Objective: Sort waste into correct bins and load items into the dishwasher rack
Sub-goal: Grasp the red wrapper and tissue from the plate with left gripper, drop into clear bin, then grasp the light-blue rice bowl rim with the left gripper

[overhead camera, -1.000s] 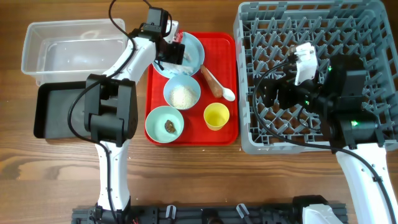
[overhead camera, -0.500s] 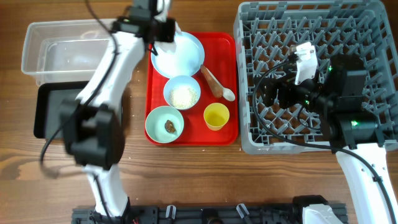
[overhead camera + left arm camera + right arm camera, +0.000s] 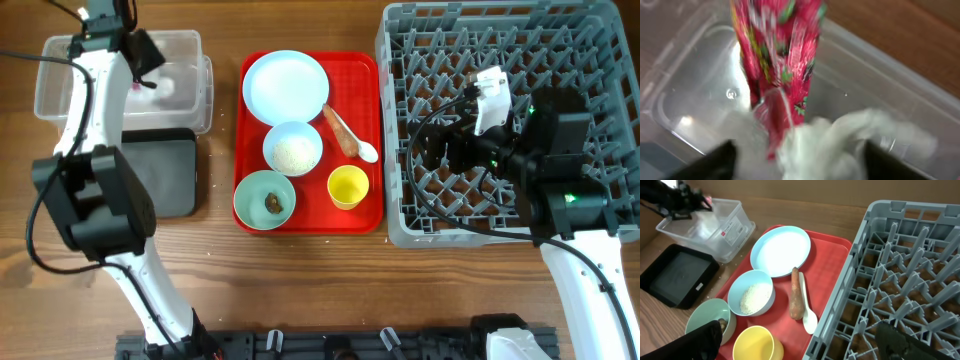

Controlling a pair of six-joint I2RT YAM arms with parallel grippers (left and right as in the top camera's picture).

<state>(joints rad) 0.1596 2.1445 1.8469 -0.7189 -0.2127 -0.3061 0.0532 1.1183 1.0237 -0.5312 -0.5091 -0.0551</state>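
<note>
While the brown wooden table (image 3: 300, 280) is bearing everything, the clear rectangular plastic tub (image 3: 55, 100) is sitting at its far left, with the shallow black tray (image 3: 170, 175) just in front of it. The left arm is stretching out over the tub. The left gripper (image 3: 140, 65) is pointing down into it with its fingers standing wide apart. The crumpled red wrapper (image 3: 777, 55) and the crumpled white tissue (image 3: 850, 140) are showing blurred within the tub's walls.

The right arm is lying over the large grey plastic dishwasher rack (image 3: 560, 40), and the right gripper (image 3: 805, 340) is gaping wide toward the flat red tray (image 3: 365, 80).

That tray is holding:
- the round pale-blue plate (image 3: 285, 87)
- the rice bowl (image 3: 293, 148)
- the bowl with a brown lump (image 3: 264, 199)
- the small yellow cup (image 3: 348, 186)
- the orange-brown sausage-like stick (image 3: 340, 130)
- the white spoon (image 3: 360, 145)

The red tray is sitting right up against the rack, and a narrow strip of wood is separating it from the black tray. A broad band is lying bare along the near edge.
</note>
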